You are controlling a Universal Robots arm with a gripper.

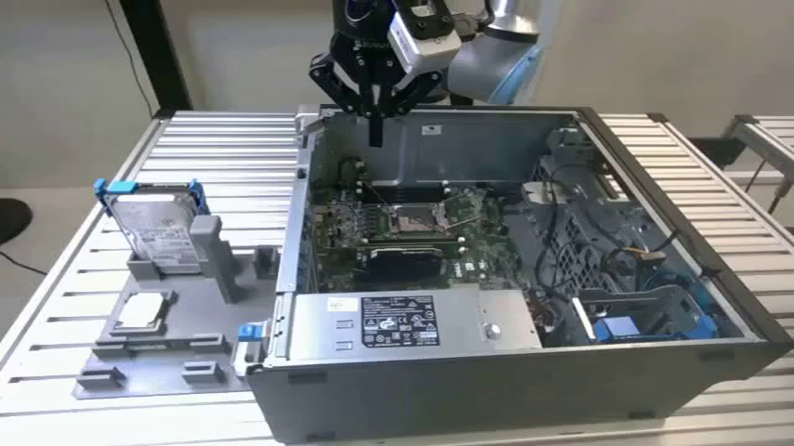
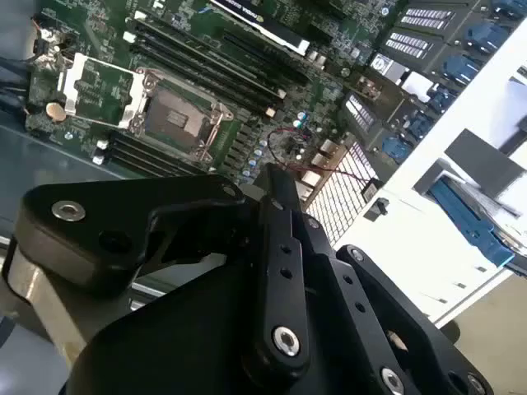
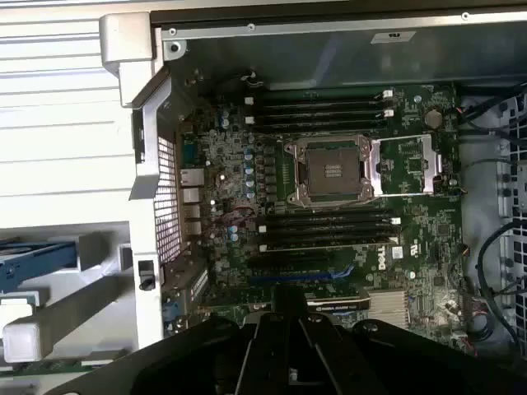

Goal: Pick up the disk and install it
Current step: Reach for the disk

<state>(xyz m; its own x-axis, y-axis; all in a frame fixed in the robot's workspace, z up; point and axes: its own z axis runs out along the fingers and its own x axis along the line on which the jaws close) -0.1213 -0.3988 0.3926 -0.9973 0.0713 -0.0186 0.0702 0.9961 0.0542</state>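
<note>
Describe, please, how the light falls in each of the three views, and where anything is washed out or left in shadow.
Exterior view: even light on the table and the disk, the computer case darker inside. First wrist view: the table pale and washed out, the motherboard dim. Second wrist view: the gripper a black mass, the pale area beside the motherboard glaring white.

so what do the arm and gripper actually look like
The arm has rounded silver-grey joints with light blue trim. A white and grey box is mounted at its wrist. The gripper is black, built of hinged linkage bars joined by silver pins.
</note>
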